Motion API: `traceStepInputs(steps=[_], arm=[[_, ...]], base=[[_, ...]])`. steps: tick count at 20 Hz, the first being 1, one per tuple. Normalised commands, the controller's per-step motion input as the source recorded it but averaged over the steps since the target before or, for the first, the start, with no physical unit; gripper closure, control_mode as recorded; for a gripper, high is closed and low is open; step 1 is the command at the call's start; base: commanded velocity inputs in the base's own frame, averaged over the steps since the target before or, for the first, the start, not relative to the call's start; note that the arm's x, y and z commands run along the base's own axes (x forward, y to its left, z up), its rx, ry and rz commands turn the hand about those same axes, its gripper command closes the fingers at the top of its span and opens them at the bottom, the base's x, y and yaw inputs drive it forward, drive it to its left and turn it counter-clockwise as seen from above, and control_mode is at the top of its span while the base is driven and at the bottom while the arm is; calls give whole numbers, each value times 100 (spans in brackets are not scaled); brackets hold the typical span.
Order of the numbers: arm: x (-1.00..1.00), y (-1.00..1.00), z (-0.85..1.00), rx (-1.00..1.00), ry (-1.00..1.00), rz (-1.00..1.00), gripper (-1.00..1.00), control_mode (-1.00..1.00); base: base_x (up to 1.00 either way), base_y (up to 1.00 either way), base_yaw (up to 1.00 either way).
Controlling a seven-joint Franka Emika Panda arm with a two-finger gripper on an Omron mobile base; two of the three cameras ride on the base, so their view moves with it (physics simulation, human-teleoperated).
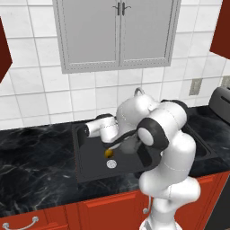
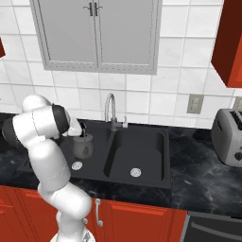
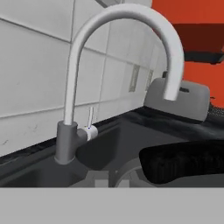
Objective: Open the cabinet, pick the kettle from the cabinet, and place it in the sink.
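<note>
The dark grey kettle [image 2: 83,146] hangs upright in the left bowl of the black sink [image 2: 142,142], close to that bowl's round drain [image 2: 77,165]. My gripper [image 2: 80,127] is shut on its black-topped handle [image 3: 183,162], which crosses the lower right of the hand view. From the left base view my own elbow covers the hand, and only a grey part of the kettle [image 1: 130,146] shows over the sink [image 1: 90,157]. Whether the kettle touches the basin floor I cannot tell. The red cabinet [image 2: 229,42] hangs up at the right; its dark red outer side shows.
A curved silver faucet [image 2: 111,111] stands behind the sink, right beside the kettle. A small yellow thing [image 1: 109,153] lies in the basin. The silver toaster [image 2: 229,137] sits on the black counter [image 2: 198,175] to the right. A grey double-door cabinet [image 2: 97,33] hangs above.
</note>
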Motion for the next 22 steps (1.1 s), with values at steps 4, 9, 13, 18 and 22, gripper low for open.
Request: traceStepInputs(steps=[4,9,13,18,22], arm=[[8,0,-31,0,-8,0,100,-100],[-7,-1,-34,0,-16,0,100,-100],[-16,0,-22,0,-14,-1,100,-100],[-8,2,-11,0,-15,-7,100,-100],[-1,10,-2,0,-11,-14,100,-100]], base=[[0,0,0],[0,0,0],[0,0,0],[0,0,0],[0,0,0]])
